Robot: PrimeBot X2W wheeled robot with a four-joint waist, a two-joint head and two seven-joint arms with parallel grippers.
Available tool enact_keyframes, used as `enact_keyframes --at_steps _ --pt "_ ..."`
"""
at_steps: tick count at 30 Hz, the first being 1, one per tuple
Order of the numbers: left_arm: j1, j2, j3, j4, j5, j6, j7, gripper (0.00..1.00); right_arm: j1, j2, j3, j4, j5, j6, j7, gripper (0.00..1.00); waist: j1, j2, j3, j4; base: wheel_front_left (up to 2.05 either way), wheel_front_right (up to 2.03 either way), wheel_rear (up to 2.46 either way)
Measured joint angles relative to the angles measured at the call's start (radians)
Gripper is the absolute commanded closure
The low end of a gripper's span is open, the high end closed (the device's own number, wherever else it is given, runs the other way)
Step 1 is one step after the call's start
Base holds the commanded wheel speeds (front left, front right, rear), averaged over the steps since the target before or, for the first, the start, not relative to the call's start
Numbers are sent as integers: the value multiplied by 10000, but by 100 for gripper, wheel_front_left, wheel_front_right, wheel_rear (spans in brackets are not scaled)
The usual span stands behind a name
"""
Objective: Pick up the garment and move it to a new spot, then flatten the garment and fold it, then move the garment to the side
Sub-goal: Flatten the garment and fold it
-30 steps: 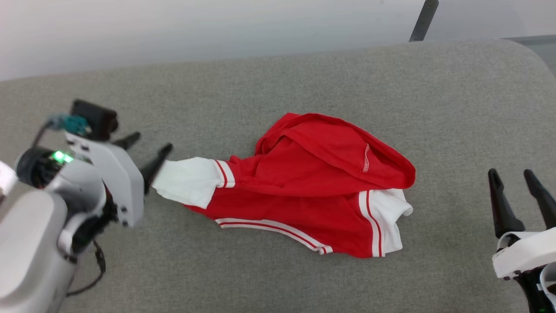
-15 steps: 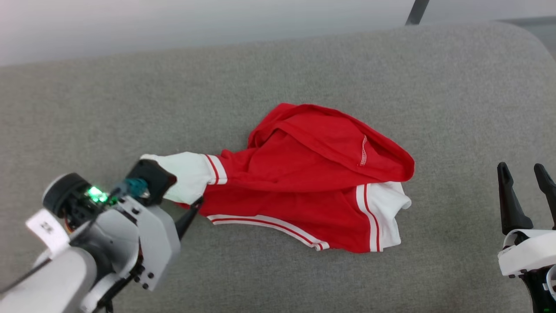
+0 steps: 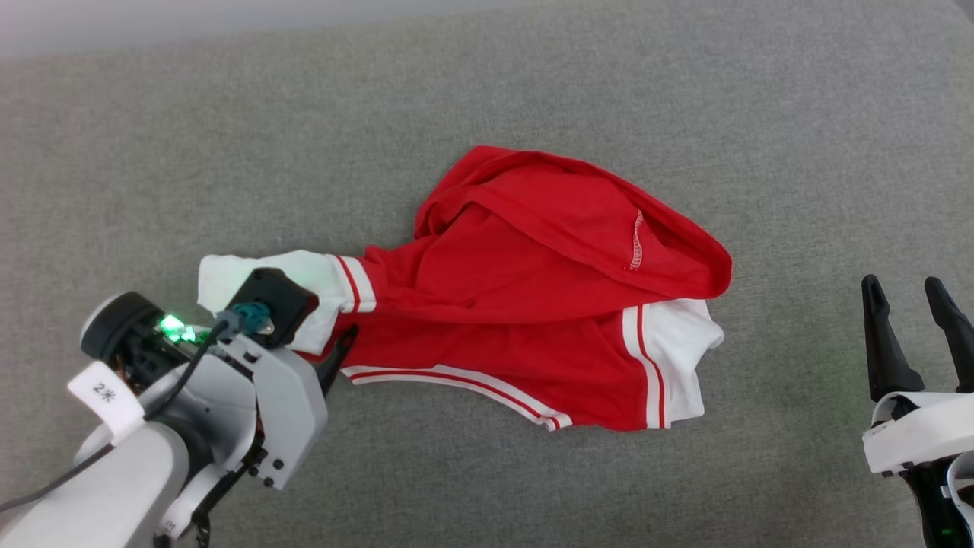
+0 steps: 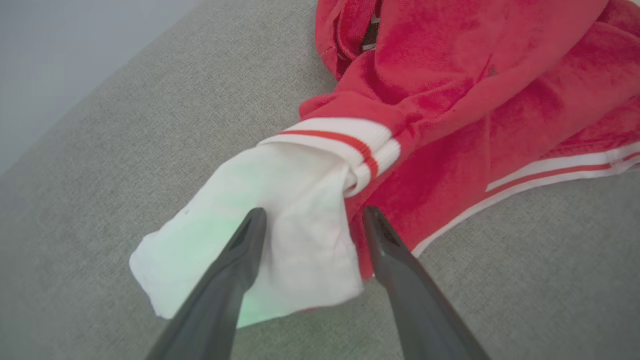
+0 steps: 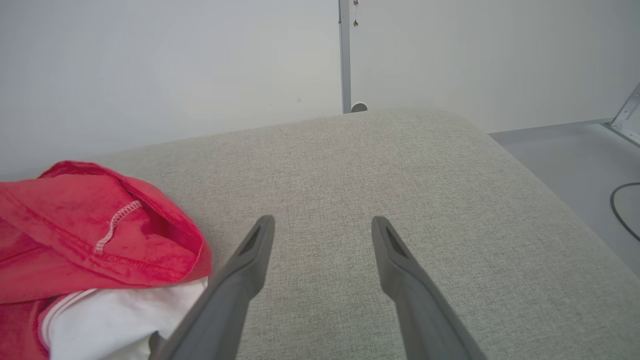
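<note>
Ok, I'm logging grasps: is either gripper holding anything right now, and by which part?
Nothing is held. The left gripper stands open over the white sleeve of the garment; the right gripper is open, clear of it.

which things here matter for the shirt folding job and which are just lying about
For the job: garment; left gripper, open over its white sleeve; right gripper, open, apart from it.
Just there: grey padded surface underneath; metal post; black cable on the floor.

left dark two-finger gripper (image 4: 314,214) spread wide, pale grey forearm (image 3: 114,487) slanting forward-right, right dark two-finger gripper (image 3: 902,283) spread, pointing forward
</note>
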Motion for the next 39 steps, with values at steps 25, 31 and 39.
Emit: enact_keyframes --at_steps 25,31,39 --pt "-1918 330 545 -67 -934 -447 1429 80 -360 -2 221 435 63 0 -127 0 0 0 220 -3 0 0 0" --pt "-2928 92 621 1726 -1264 -708 1494 80 -446 -35 437 548 96 0 -127 0 0 0 233 -154 0 0 0" --pt "-3503 -176 686 4240 -1482 -861 1114 100 -447 -96 512 625 107 0 -117 0 0 0 242 -325 0 0 0"
